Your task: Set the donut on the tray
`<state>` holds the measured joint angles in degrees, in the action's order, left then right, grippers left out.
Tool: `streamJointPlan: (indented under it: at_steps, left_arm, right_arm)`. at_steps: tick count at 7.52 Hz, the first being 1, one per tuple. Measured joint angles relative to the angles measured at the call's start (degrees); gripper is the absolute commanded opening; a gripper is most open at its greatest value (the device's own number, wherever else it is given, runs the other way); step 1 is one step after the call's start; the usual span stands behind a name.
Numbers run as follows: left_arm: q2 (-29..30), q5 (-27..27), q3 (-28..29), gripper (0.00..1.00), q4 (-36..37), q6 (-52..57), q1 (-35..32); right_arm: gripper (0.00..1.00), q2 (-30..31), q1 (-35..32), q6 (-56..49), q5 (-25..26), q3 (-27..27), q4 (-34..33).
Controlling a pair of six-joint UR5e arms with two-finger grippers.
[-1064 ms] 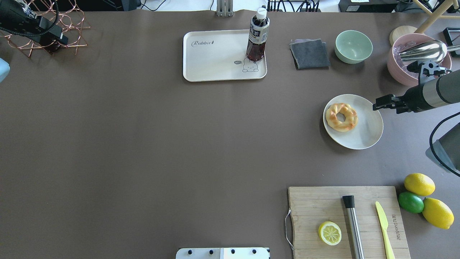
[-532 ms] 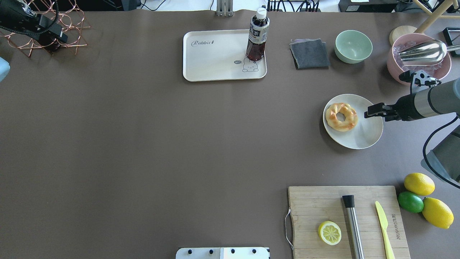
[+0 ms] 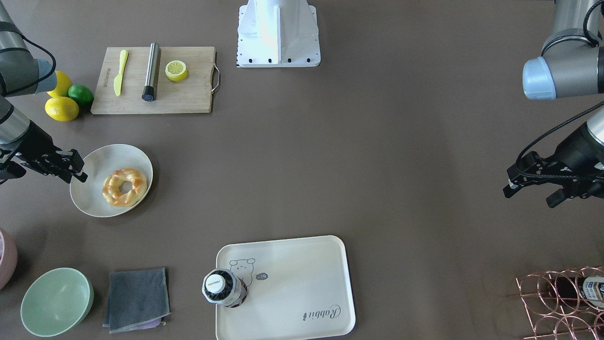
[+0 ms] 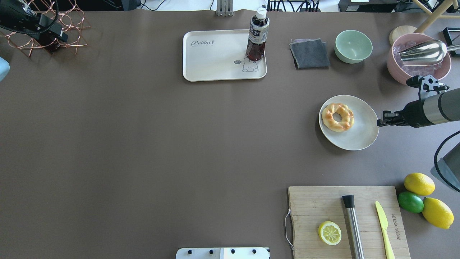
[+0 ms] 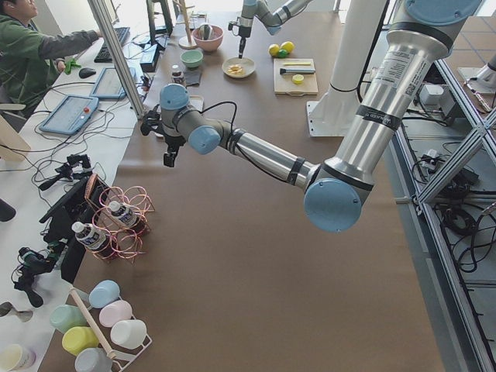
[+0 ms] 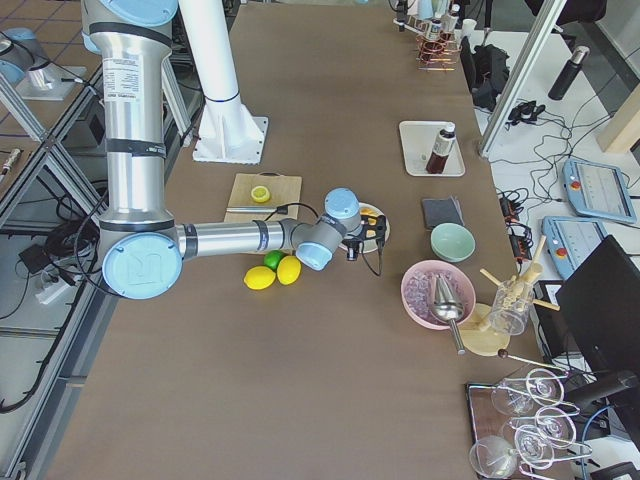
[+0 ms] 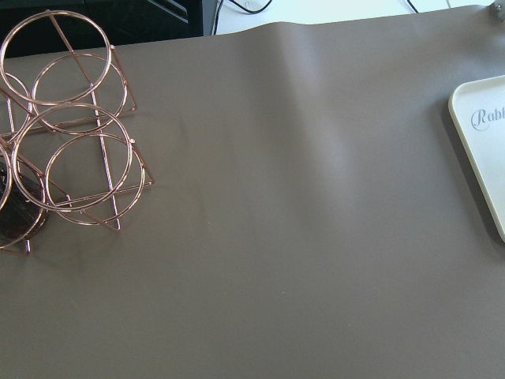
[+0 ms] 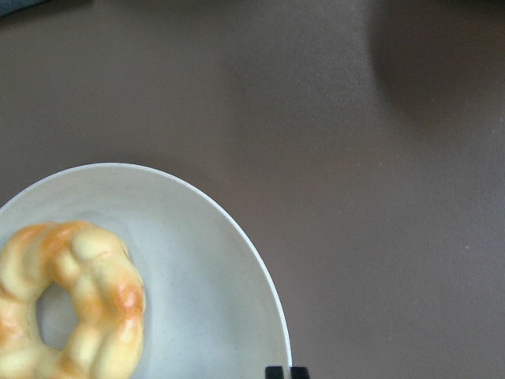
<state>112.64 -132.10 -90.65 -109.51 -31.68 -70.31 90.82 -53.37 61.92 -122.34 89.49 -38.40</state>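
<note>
The donut (image 4: pixel 346 120), a golden braided ring, lies on the left part of a round white plate (image 4: pixel 359 138) at mid right. It also shows in the front view (image 3: pixel 137 182) and the right wrist view (image 8: pixel 102 308). The cream tray (image 4: pixel 212 61) with "Rabbit" script lies at the far middle, and a dark tea bottle (image 4: pixel 257 39) stands on its right part. My right gripper (image 4: pixel 380 122) is closing, still slightly open and empty, low at the plate's right rim (image 8: pixel 272 316). My left gripper (image 3: pixel 531 194) is open and empty, far to the left near the wire rack.
A grey cloth (image 4: pixel 309 53), green bowl (image 4: pixel 353 46) and pink bowl with metal scoop (image 4: pixel 418 59) stand at the far right. A cutting board (image 4: pixel 348 221) holds a lemon slice, steel bar and knife. Lemons and a lime (image 4: pixel 410 202) lie beside it. A copper rack (image 4: pixel 54 25) stands far left.
My right gripper first moved left over the plate, then drew back and toward the near side to its right rim. The plate and donut have shifted slightly left. The left arm barely moved.
</note>
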Motion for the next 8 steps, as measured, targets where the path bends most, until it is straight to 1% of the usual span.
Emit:
streamJointPlan:
  at_steps: [2, 3, 4, 5, 8]
  left_arm:
    - [-0.2, 0.0, -0.6, 0.99, 0.0, -0.1, -0.1]
    - [-0.3, 0.0, -1.0, 0.99, 0.0, -0.4, -0.1]
    - [-0.4, 0.0, -1.3, 0.99, 0.1, -0.5, -0.1]
    - [-0.5, 0.0, -1.5, 0.99, 0.1, -0.5, -0.1]
    - [-0.7, 0.0, -1.5, 0.99, 0.1, -0.5, -0.1]
  right_arm:
    - [0.00, 0.8, 0.1, 0.0, 0.1, 0.8, 0.0]
    - [0.71, 0.8, 0.1, 0.0, 0.0, 1.2, -0.1]
    - [0.82, 0.8, 0.1, 0.0, -0.1, 1.7, -0.1]
    - [0.85, 0.7, 0.1, -0.1, -0.3, 2.2, -0.3]
    - [0.82, 0.7, 0.3, -0.2, 0.2, 1.1, -0.4]
